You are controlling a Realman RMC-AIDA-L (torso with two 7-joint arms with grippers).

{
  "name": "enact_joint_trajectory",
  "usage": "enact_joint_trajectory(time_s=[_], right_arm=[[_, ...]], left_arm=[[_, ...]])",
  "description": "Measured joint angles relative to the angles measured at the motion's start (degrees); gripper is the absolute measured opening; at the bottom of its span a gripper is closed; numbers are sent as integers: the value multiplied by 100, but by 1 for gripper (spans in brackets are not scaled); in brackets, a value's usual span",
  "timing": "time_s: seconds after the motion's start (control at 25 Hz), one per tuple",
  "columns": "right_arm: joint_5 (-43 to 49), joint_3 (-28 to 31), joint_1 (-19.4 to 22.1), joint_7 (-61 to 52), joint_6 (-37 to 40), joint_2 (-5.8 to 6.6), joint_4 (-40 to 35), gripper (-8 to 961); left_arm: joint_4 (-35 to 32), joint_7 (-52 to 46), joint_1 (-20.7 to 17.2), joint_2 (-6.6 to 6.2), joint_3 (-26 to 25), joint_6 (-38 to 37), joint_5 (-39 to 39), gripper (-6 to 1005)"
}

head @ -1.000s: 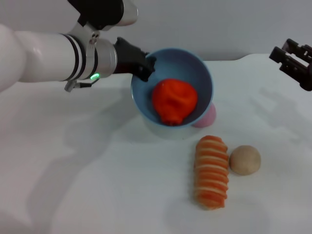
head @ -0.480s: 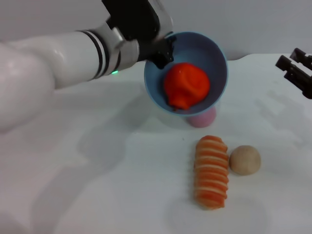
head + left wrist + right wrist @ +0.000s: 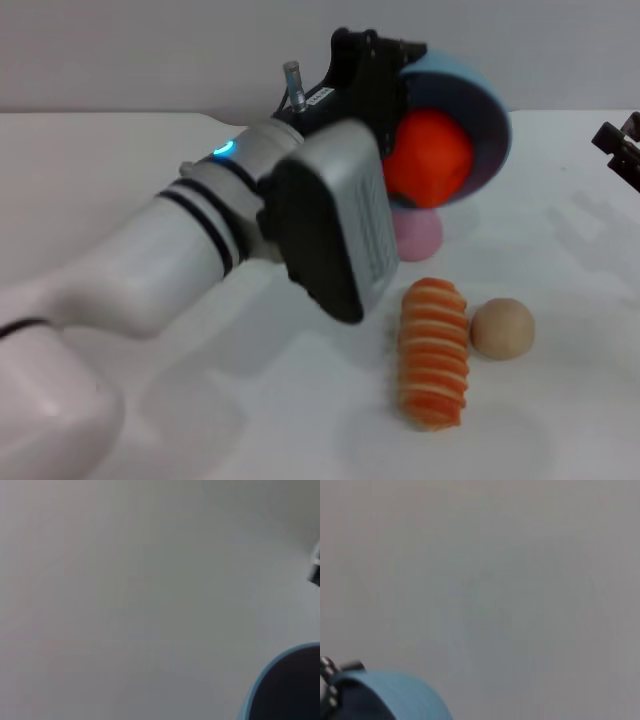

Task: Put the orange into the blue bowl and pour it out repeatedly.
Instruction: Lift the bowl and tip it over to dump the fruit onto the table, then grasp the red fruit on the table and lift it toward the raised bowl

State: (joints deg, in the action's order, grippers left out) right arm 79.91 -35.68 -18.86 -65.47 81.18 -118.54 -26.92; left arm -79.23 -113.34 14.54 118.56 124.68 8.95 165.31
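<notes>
My left gripper [image 3: 400,72] is shut on the rim of the blue bowl [image 3: 492,115] and holds it in the air at the back of the table, tipped far over on its side with its mouth facing down and toward me. The orange [image 3: 432,158] sits in the bowl's mouth, still inside it. The bowl's rim also shows in the left wrist view [image 3: 257,690] and its outer wall in the right wrist view [image 3: 405,695]. My right gripper [image 3: 620,145] is open and empty at the far right edge, apart from the bowl.
A pink round item [image 3: 417,233] lies on the white table [image 3: 200,400] just under the bowl. An orange-and-cream striped loaf [image 3: 433,352] and a tan ball [image 3: 502,328] lie side by side in front of it. My left forearm [image 3: 200,260] crosses the table's left half.
My left arm has lifted the bowl up and to the right and tipped it much further over. The orange has slid toward the bowl's mouth. The right gripper has drawn back to the right.
</notes>
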Motion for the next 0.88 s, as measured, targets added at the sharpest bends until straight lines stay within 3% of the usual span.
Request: enact_joint_trajectory(time_s=[0.4,0.52,0.64,0.68,0.72,0.88], right_arm=[[-3,6,-13,-10,28,-8,89,532],[-3,-1,-16,-30,41,-10,101,532],[21,-78,-51,-182,56,0,106,532],[117,-108,-73,-389,61,10,93,532],[200,-112,-89,-533,60,15,74,532],[634,-115,-177,-1193,49,77,-34,532]], left_arm=[[475,1193,-329,6,339,1386,-30,-1],[469,1247,-380,13,336,1496,-347,-1],[180,1210,-296,16,61,871,-1459,-1],[-52,1199,-150,16,-329,34,-2404,-1],[-52,1199,-150,16,-329,34,-2404,-1],[-164,588,380,-6,-1564,-1923,-3940,-1]])
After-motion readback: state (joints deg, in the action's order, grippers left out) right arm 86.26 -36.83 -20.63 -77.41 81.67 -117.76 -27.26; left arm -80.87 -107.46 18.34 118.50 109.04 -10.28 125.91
